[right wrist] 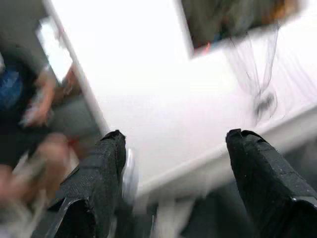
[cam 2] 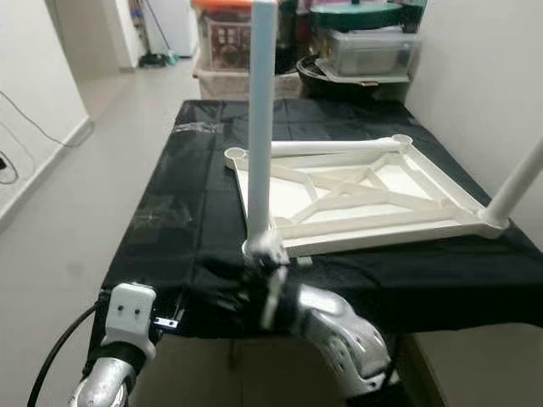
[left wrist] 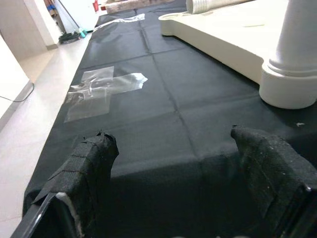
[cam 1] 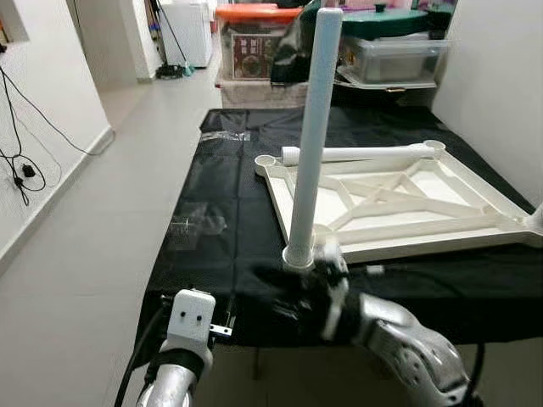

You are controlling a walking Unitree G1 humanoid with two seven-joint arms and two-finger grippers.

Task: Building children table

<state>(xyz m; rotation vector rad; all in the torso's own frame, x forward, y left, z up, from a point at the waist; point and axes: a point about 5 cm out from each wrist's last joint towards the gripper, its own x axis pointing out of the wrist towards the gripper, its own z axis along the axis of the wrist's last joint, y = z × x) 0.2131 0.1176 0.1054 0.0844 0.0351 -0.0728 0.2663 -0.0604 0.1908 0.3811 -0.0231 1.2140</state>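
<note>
Your left gripper hovers low over the black cloth at the near left edge of the bench, fingers spread wide with nothing between them. In its wrist view the base of the upright leg stands beyond and to one side of the fingertips, clear of them, and a patch of clear tape lies flat on the cloth farther out.

The tabletop lies upside down on the cloth, right of centre, ribs facing up. You see the upright leg standing in its near left corner socket. A loose leg lies across the tabletop's far edge. Another leg rises at an angle from the near right corner.

Your right gripper sits just in front of the upright leg's base, at the cloth's near edge; from the head views you cannot tell whether it touches the leg. Its wrist view is blurred: the fingers stand wide apart, holding nothing, pointed at a white wall, with a seated person off to one side.

Storage boxes are stacked past the far end of the bench.
</note>
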